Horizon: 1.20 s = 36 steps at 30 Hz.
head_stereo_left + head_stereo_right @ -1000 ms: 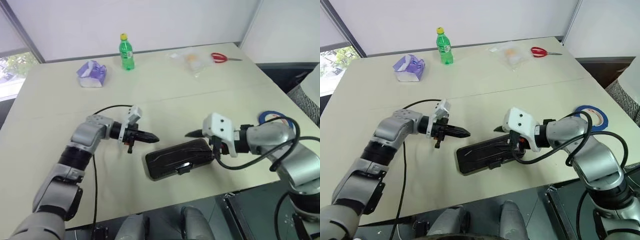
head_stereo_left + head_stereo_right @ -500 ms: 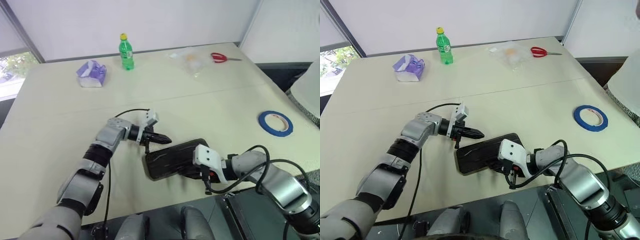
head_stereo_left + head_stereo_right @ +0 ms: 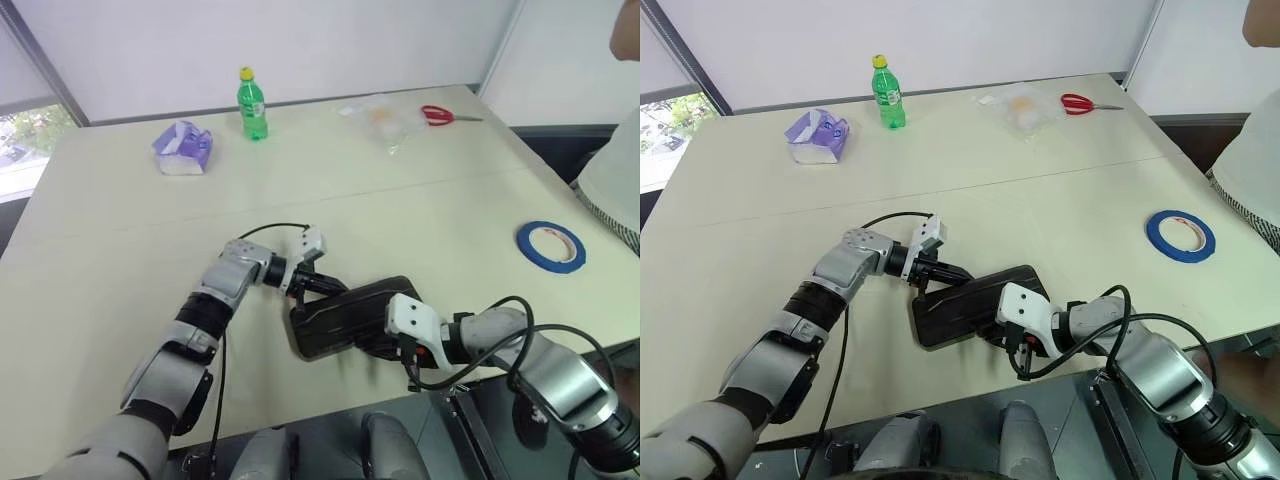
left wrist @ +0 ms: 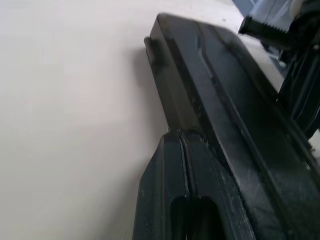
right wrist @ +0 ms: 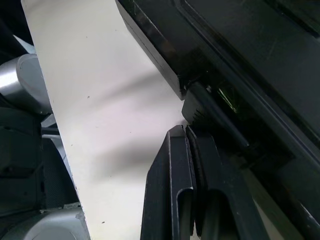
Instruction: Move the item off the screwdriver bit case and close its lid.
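Blue ring-shaped tape roll [image 3: 551,246] already off, flat dark grey plastic bit case [image 3: 350,316] near tabletop [image 3: 120,240] front edge, lid down; your clenched left end effector [image 3: 327,286] and clenched right end effector [image 3: 386,345] pressing unevenly could shove it off unlatched.

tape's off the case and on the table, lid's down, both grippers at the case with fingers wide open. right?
Not quite: in the wrist views the left gripper and right gripper are shut. The rest holds: the head views show the tape on the table, lid down on the case.
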### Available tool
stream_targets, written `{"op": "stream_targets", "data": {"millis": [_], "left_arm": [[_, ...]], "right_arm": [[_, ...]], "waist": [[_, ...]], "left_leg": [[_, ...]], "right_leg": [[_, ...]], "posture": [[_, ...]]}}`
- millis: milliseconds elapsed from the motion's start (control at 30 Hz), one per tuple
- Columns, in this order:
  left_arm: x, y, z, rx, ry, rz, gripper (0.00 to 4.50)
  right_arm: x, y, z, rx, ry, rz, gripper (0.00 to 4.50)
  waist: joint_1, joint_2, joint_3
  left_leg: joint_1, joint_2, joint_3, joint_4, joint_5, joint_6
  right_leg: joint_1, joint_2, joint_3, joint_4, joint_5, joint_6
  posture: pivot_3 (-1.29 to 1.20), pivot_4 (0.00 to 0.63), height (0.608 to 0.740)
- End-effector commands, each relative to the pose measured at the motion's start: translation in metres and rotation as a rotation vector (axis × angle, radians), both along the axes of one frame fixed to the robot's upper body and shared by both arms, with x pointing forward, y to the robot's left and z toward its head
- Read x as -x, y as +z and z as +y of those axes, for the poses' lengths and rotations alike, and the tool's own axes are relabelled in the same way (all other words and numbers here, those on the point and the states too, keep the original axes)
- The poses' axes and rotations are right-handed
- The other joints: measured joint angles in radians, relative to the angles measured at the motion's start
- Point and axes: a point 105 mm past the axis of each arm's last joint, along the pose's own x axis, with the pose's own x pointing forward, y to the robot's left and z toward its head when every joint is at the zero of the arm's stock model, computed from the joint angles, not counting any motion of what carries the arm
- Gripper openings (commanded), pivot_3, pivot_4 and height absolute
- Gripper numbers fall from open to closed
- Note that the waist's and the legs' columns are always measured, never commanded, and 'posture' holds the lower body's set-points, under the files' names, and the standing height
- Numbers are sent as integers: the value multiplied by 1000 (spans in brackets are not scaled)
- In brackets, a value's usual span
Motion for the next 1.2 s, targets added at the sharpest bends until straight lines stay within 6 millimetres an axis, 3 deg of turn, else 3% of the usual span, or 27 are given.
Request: {"op": "stream_targets", "data": {"millis": [33,500,767,1000,1200], "left_arm": [[11,-11,-8,-18,-61,20,0],[21,-23,-10,-33,-92,53,0],[4,-9,2,-3,-9,-2,0],[-9,35,39,59,105,-123,0],[2,66,75,89,215,-193,0]], "right_arm": [[-17,10,-6,17,-56,-113,45],[-36,3,-10,65,-133,-216,45],[5,11,-6,52,15,-92,45],[11,50,-18,78,48,-173,45],[-1,94,-30,89,47,-281,45]], "waist": [[0,0,0],[-4,-1,-1],[9,-1,-1],[17,-2,1],[19,-1,3]], "left_leg": [[0,0,0,0,0,0],[5,1,0,0,0,0],[3,0,-1,0,0,0],[2,1,0,0,0,1],[2,1,0,0,0,1]], "right_leg": [[0,0,0,0,0,0],[4,1,0,0,0,0],[4,1,0,0,0,0],[2,1,0,0,0,0],[2,1,0,-1,0,0]], "posture": [[0,150,740],[0,150,740],[0,150,740],[0,150,740],[0,150,740]]}}
